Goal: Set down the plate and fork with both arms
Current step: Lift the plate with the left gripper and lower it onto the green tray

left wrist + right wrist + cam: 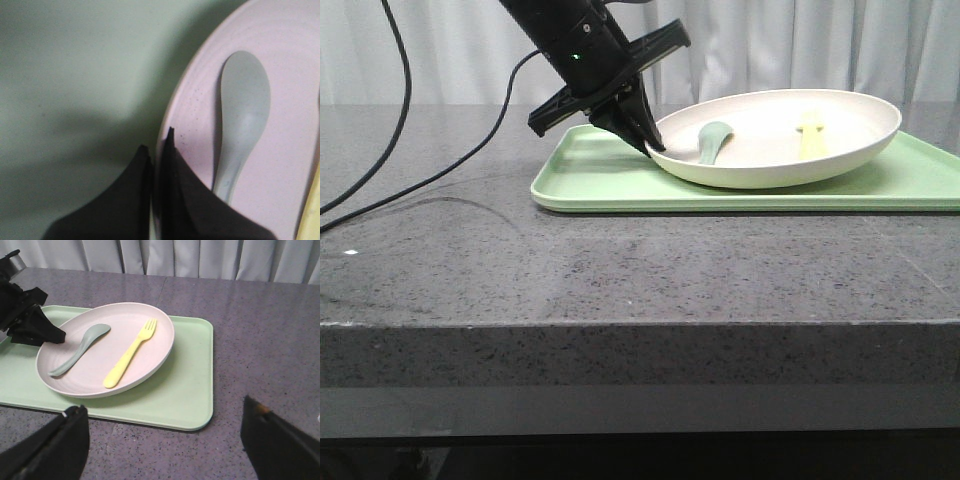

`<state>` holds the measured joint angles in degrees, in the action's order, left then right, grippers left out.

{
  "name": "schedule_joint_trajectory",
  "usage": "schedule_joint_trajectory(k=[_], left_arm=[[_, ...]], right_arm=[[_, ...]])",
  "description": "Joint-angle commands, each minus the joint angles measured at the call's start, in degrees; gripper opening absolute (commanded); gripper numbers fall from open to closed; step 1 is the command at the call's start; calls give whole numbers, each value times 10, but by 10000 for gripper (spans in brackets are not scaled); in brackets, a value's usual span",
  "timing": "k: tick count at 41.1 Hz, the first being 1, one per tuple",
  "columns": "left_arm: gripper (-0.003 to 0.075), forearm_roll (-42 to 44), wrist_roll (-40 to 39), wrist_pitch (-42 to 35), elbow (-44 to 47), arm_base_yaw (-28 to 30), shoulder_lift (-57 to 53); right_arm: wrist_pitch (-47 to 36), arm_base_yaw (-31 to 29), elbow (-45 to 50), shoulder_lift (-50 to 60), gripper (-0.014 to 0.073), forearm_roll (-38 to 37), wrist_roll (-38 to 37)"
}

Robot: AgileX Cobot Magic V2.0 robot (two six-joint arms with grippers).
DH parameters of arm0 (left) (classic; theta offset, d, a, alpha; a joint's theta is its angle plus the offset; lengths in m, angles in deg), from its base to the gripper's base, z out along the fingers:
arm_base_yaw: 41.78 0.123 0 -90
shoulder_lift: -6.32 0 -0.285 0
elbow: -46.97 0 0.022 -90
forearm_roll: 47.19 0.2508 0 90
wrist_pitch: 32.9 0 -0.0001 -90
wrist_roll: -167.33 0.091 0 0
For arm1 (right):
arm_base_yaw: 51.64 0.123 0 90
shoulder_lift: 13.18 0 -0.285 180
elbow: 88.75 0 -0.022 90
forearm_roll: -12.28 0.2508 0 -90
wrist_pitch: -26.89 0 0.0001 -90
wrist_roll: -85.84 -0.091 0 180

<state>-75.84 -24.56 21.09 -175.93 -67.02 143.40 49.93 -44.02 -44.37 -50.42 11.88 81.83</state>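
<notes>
Nearest us in the front view, the speckled grey counter point(620, 270) runs to its front edge; beyond it lies the light-green tray point(610, 180) at about 1 o'clock, carrying the cream plate point(770, 160). Our left gripper point(650, 140) reaches down at the plate's 9 o'clock edge. From the front we cannot judge its grip, but the left wrist view shows the two dark fingers point(180, 200) drawn narrow with the plate's rim point(165, 135) pinched between them, one inside, one outside over the tray.

Inside the plate, the grey-green spoon point(80, 350) lies toward 9 o'clock and the pale-yellow fork point(131, 354) beside it toward 3 o'clock, tines pointing away. The front view shows only the fork's top; the right wrist view shows its whole length.

Our right gripper point(165, 450) hangs wide apart above the counter near the tray's near edge, holding nothing.
</notes>
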Motion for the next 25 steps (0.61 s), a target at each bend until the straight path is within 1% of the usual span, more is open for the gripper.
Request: schedule_joint_trajectory(k=[1,17,25], left_arm=[[-17,-15,-6,-24,-22,-6,-40],[-17,-9,-6,15,-55,-6,-40],[-17,12,-12,29,-57,-6,-40]], right_arm=[[-42,0,-22,-6,634,-5,1],[-42,0,-22,-6,634,-5,1],[-43,0,-22,-6,634,-5,1]])
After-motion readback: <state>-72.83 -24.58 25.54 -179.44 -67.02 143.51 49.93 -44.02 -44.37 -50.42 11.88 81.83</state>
